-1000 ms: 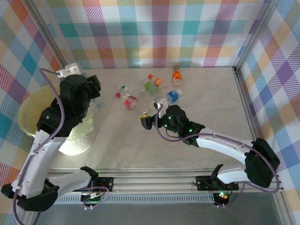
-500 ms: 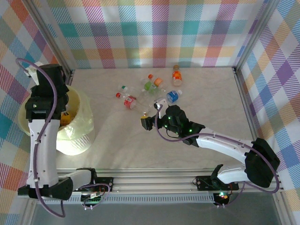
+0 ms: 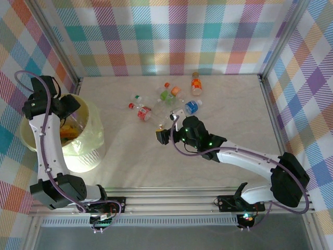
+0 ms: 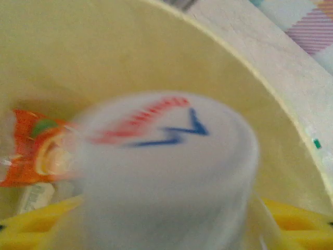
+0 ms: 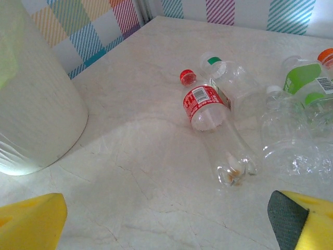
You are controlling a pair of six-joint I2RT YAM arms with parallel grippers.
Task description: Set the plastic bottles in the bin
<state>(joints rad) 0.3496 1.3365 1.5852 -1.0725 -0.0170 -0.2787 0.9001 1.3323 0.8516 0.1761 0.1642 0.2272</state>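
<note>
Left gripper (image 3: pixel 66 110) now swung above bin (image 3: pixel 91 156), jaws parting; white-capped bottle (image 4: pixel 166 166) dropping inside beside orange bottle (image 4: pixel 28 151). Remaining bottles (image 3: pixel 166 99) scattered right of bin.

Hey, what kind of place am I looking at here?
Probably a robot test cell, not a home: a left arm and right arm bolted to a rail, plaid backdrop walls around the table, and bottles scattered near a bin.

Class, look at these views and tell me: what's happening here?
The robot is moving plastic bottles into the bin. The left gripper is over the bin with a blurred white-capped bottle before it; whether it grips is unclear. The right gripper hovers open above the table near a red-capped bottle.
</note>
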